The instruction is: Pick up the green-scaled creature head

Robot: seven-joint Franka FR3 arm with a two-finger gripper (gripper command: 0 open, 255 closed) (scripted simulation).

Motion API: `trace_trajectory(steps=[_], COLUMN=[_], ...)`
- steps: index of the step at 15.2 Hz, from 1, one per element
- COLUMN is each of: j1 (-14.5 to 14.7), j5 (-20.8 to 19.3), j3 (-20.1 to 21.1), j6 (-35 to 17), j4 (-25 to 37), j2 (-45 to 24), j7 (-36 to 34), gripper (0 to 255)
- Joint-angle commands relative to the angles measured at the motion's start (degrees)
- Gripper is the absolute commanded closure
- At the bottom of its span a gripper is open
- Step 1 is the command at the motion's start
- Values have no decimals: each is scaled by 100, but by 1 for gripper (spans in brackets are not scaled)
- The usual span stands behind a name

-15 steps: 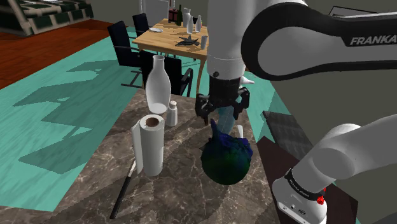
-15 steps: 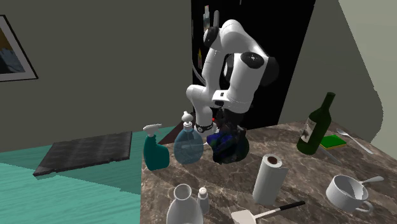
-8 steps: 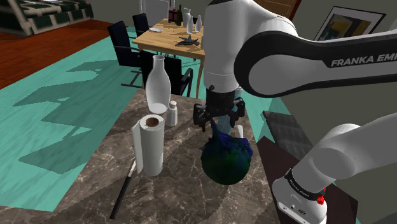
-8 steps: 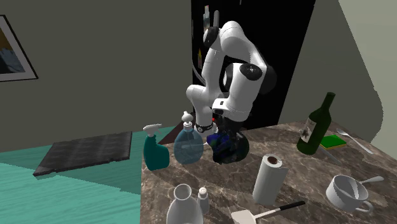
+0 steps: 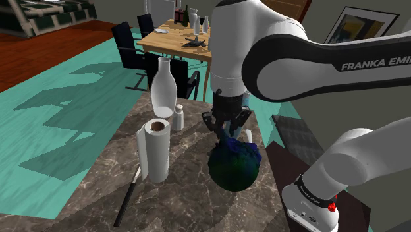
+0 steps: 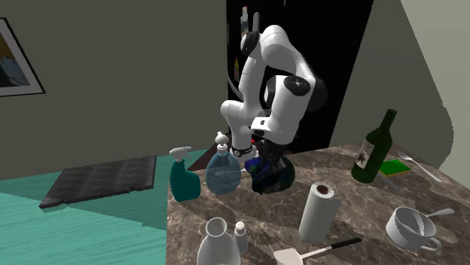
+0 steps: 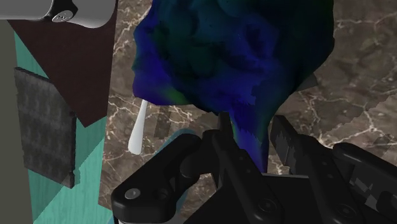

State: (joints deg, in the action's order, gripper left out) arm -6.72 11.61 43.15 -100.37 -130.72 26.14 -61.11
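On the marbled counter [image 5: 184, 198], you are watching the gripper [image 5: 224, 130] clamping a narrow upper spur of the creature head [image 5: 234, 166], a dark blue-and-green scaly lump. Farther along, a white cup [image 6: 410, 226] is holding a spoon [image 6: 441, 214]. In the second exterior view, the arm [image 6: 275, 83] is covering the head's top.

Counter [image 5: 184, 198] tally
One creature head [image 5: 234, 168], one paper-towel roll [image 5: 153, 151], one wine bottle [image 6: 374, 150], one mug [image 6: 410, 226], one spray bottle [image 6: 183, 177].

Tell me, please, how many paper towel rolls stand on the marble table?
1. The paper towel roll stands upright next to the black-handled spatula, apart from the creature head; the arm might hide another.
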Motion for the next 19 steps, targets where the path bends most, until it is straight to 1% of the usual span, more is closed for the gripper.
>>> trace_trajectory(steps=[1, 2, 17, 19], j1=[3, 5, -37, -38], j5=[5, 5, -107, -109], j3=[5, -2, -284, -286], j6=[2, 19, 1172, 1184], j4=[-10, 1, 1052, 1064], j2=[-4, 2, 104, 104], j7=[-1, 3, 91, 92], gripper=[255, 255, 255, 255])
